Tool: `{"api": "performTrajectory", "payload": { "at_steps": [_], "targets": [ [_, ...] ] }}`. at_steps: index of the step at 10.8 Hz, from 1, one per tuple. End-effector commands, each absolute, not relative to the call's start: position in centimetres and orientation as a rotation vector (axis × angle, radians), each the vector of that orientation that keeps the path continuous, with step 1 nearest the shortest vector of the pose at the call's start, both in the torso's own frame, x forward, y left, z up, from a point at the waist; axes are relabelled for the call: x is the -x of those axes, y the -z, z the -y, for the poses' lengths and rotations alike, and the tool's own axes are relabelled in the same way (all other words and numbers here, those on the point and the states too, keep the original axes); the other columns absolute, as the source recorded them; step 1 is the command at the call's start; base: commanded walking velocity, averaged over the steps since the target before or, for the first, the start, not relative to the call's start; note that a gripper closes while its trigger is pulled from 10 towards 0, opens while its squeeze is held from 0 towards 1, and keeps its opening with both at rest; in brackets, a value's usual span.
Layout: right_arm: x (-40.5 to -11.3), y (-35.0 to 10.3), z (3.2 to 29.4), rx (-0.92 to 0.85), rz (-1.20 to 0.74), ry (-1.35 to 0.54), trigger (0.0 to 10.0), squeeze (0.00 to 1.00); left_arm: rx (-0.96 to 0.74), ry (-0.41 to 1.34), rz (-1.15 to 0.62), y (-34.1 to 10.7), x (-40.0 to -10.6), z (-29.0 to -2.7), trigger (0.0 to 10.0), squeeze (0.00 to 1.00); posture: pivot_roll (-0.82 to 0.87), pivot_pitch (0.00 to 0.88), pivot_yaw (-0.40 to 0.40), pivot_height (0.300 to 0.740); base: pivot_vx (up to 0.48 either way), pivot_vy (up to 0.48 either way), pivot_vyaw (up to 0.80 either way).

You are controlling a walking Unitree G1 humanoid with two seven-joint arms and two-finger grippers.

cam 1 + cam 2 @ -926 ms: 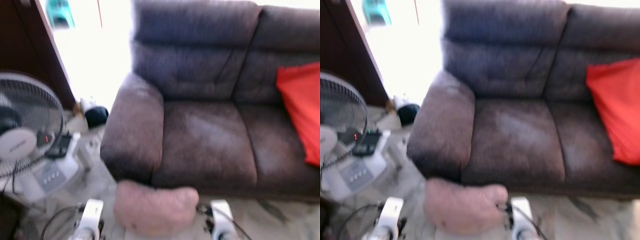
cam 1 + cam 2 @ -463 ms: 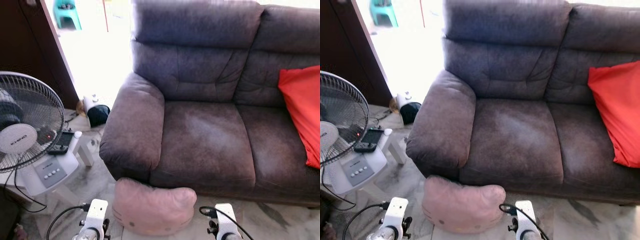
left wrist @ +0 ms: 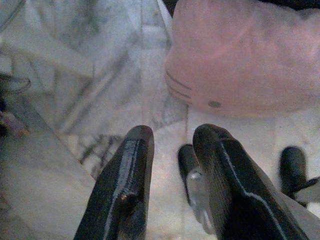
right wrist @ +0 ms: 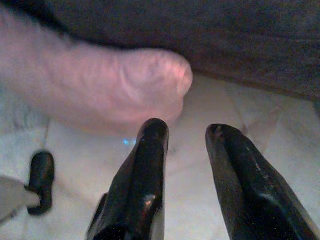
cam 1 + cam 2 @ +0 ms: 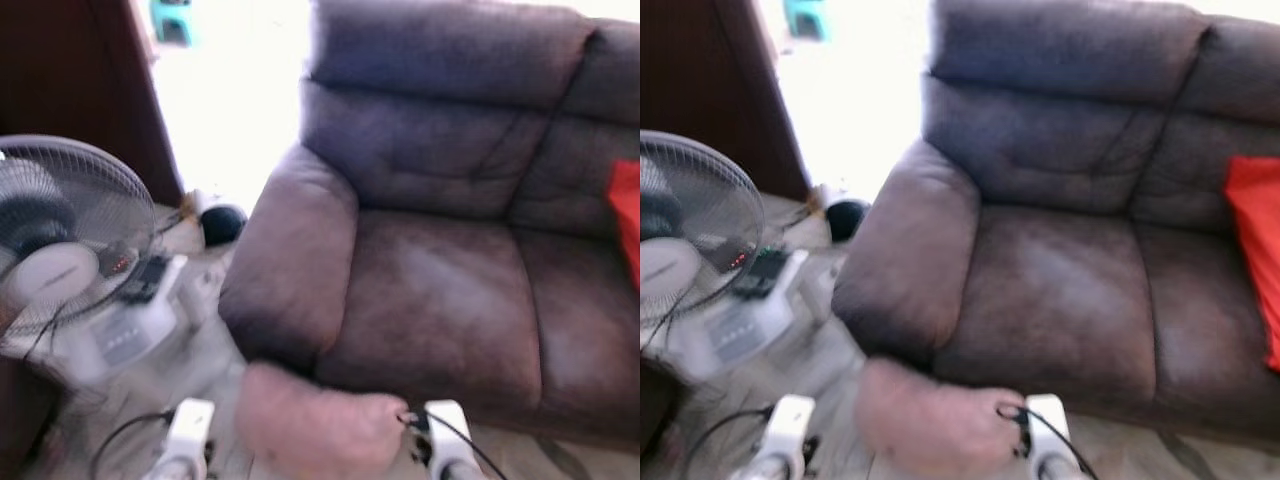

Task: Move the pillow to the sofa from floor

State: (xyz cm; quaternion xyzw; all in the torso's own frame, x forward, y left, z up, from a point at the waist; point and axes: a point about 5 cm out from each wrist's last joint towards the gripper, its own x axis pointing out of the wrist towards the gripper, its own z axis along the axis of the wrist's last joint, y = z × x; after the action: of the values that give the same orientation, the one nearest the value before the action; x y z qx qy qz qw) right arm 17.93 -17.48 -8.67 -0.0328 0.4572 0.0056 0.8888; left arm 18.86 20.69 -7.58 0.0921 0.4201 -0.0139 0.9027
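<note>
A pink pillow [image 5: 318, 430] lies on the pale marble floor [image 3: 90, 90], pressed against the front edge of a brown sofa [image 5: 1060, 290] just below its armrest, while the seat above it is bare and a red cushion [image 5: 1255, 255] leans at the sofa's far right. The robot's two arms reach down on either side of the pillow: the left gripper [image 3: 172, 145] hangs over the floor beside the pillow's end that carries a small stitched face, its black fingers parted by a narrow gap and closed on nothing, and the right gripper [image 4: 187, 137] hovers near the pillow's rounded opposite end, its fingers likewise set a little apart and empty. The pillow looks plump, soft and light, with a fuzzy cover that should give under pressure rather than slip; nothing about it seems breakable. Because it will squash and sag, a pinch at one corner would likely let it droop or pull free, so the surer hold appears to be a squeeze from both ends at once, or a deep bite into the bulging edge at each side. A table fan [image 5: 60, 250] sits on a small white stool to the left, with its cord [image 5: 700, 430] trailing near the left arm.
</note>
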Motion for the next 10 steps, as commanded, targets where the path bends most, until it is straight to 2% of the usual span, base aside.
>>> {"api": "performTrajectory", "payload": {
  "at_steps": [1, 10],
  "targets": [
    [-17.00, 9.02, 18.39, 0.079, -0.981, 0.010, 10.0, 0.00, -0.197, 0.062, -0.868, 7.61, -19.07, -19.96, 10.0, 0.00, 0.09, 0.041, -0.059, 0.740, 0.244, 0.000, 0.00],
    [-17.00, 9.02, 18.37, 0.075, -0.981, 0.013, 10.0, 0.00, -0.197, 0.068, -0.850, 7.38, -19.53, -19.79, 10.0, 0.00, 0.09, 0.043, -0.059, 0.740, 0.000, 0.000, 0.00]
  ]
}}
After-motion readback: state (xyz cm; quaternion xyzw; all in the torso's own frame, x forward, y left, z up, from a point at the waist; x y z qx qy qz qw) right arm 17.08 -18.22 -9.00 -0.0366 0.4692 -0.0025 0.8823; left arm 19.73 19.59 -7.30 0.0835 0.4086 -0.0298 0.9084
